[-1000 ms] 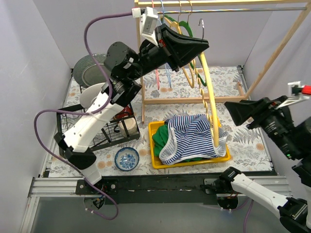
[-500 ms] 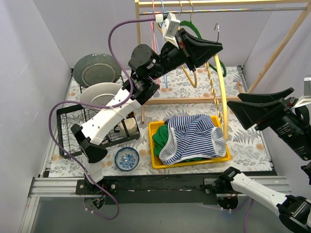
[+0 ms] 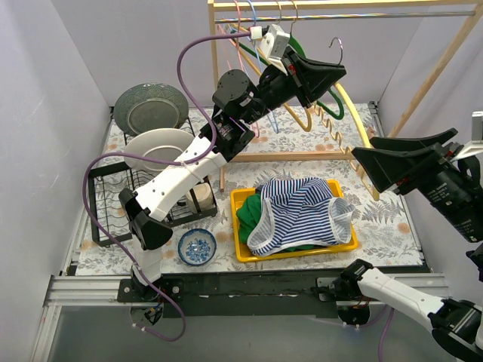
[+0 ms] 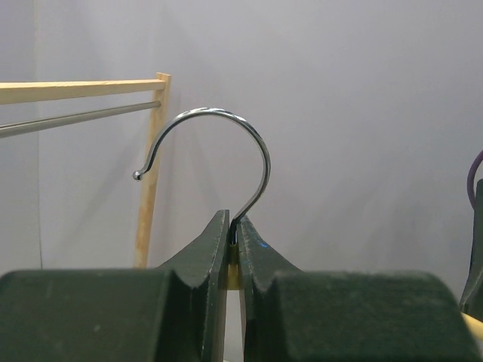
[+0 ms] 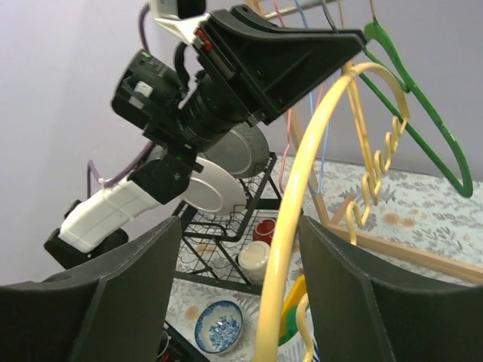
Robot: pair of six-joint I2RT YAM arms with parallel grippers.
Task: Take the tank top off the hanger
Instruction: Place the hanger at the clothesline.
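The blue-and-white striped tank top (image 3: 298,211) lies crumpled in the yellow tray (image 3: 294,254), on top of a green cloth. High over the table, close to the rail, my left gripper (image 3: 339,74) is shut on the neck of the bare yellow hanger (image 3: 361,132). In the left wrist view the metal hook (image 4: 226,113) rises from between the closed fingers of the left gripper (image 4: 234,222). My right gripper (image 3: 362,148) is open at the right. The hanger's yellow arm (image 5: 302,196) runs between the spread fingers of the right gripper (image 5: 240,226) without touching them.
A wooden clothes rack with a metal rail (image 3: 339,15) stands at the back, carrying a green hanger (image 3: 336,113) and thin pink and blue ones. At the left are a black dish rack (image 3: 151,196) with a white plate, a grey plate behind it, and a blue bowl (image 3: 197,247).
My left arm has carried the hanger down and to the right, swinging its lower end out over the tray's right side. My right gripper has risen, and its fingers now straddle the hanger's arm.
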